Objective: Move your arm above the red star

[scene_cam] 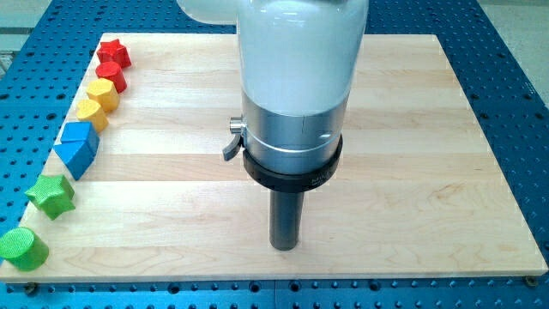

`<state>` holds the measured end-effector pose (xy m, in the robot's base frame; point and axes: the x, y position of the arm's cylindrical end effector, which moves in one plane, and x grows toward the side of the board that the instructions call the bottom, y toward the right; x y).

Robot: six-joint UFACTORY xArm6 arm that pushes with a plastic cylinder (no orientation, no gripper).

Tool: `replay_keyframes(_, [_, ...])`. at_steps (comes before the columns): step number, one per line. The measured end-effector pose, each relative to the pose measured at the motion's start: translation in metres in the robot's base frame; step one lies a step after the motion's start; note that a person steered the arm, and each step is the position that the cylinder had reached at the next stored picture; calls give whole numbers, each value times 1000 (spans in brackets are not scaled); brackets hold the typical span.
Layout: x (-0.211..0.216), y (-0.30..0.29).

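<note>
The red star (113, 53) lies at the top left corner of the wooden board (412, 129). My tip (284, 246) rests on the board near the bottom centre, far to the right of and below the red star. The white and silver arm body (296, 77) fills the top centre of the view and hides the board behind it.
A column of blocks runs down the board's left edge below the red star: a red cylinder (111, 77), a yellow block (104, 93), a second yellow block (93, 112), two blue blocks (77, 148), a green star (51, 195) and a green cylinder (21, 248).
</note>
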<state>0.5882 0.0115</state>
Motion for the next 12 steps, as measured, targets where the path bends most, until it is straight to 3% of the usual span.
replay_keyframes(4, [4, -7])
replay_keyframes(5, [30, -16])
replay_keyframes(10, [30, -35])
replay_keyframes(11, [9, -14])
replay_keyframes(12, [-69, 10])
